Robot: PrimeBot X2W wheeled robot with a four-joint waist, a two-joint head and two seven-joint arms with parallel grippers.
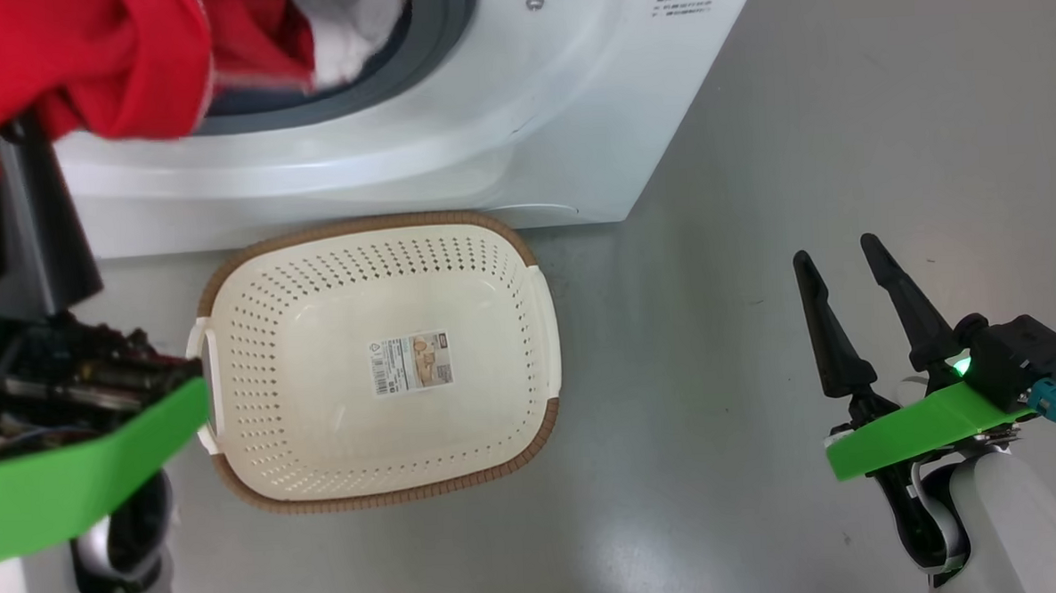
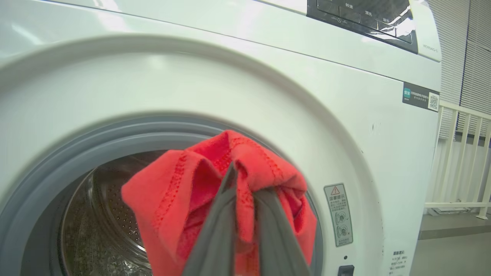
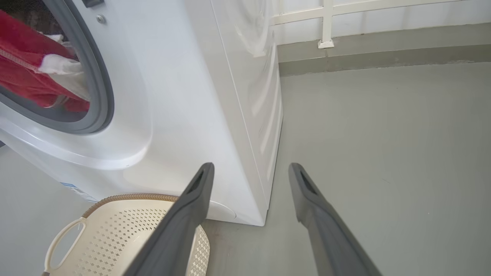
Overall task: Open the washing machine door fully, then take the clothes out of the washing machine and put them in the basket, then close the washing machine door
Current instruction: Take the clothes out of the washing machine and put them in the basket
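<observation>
Unloading: your left tool (image 2: 245, 184) clamps the clothes (image 2: 180, 199) at the washing machine (image 1: 450, 139) mouth, right tool (image 1: 838, 252) apart; next, you likely lower them into the basket (image 1: 508, 244).

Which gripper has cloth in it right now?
The left gripper, shut on the red clothes at the washing machine mouth; the right gripper stands open and empty above the floor.

Lighting: bright, even, diffuse from above; pale glare patch on the grey floor (image 1: 646, 541), glossy streaks down the washing machine (image 3: 261, 96) side. Shadows: faint, soft-edged. Quality: wrist views wide-angle, edges bowed; left wrist view soft at left.
</observation>
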